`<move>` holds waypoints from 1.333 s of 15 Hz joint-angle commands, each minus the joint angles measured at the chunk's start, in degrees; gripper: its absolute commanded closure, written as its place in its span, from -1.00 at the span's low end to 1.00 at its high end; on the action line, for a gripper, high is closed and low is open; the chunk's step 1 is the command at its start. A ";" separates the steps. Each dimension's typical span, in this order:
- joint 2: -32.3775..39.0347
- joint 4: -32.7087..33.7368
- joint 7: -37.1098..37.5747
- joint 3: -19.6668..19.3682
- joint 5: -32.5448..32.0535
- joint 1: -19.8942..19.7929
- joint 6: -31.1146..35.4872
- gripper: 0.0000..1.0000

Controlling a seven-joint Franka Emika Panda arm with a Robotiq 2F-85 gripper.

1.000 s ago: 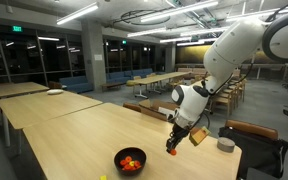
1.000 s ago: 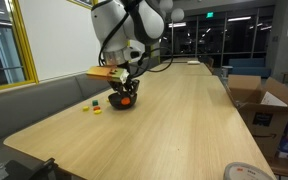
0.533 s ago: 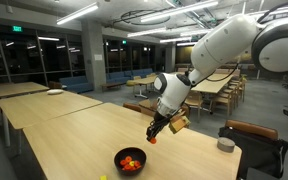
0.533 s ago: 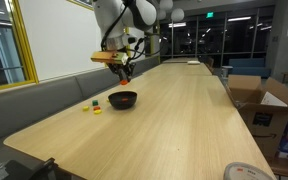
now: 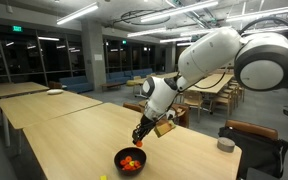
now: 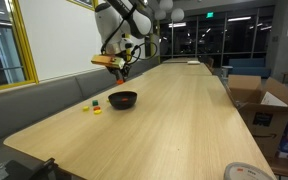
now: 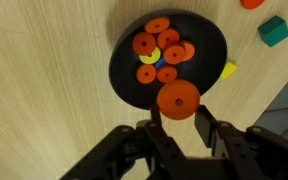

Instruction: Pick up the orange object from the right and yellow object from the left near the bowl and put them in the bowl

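Observation:
The black bowl (image 7: 210, 45) holds several orange-red discs, a yellow disc and a blue bit. My gripper (image 7: 178, 118) is shut on the orange object (image 7: 178, 96), a flat orange disc with a centre hole, just over the bowl's near rim. The yellow object (image 7: 229, 69) lies on the table against the bowl's edge. In both exterior views the gripper (image 5: 139, 140) (image 6: 121, 72) hangs a little above the bowl (image 5: 130, 160) (image 6: 123, 99). The yellow object (image 6: 97, 110) also shows beside the bowl in an exterior view.
A green cube (image 7: 274, 30) (image 6: 86, 104) and a redder piece (image 7: 252, 3) lie on the wooden table beyond the bowl. A grey roll (image 5: 225, 145) stands near the table's corner. Cardboard boxes (image 6: 269, 110) sit beside the table.
My gripper has risen a little higher with the orange disc and swung across until it hangs over the bowl.

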 commanded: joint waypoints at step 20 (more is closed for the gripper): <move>3.05 -7.70 -1.27 -0.22 -9.09 10.54 12.37 -1.00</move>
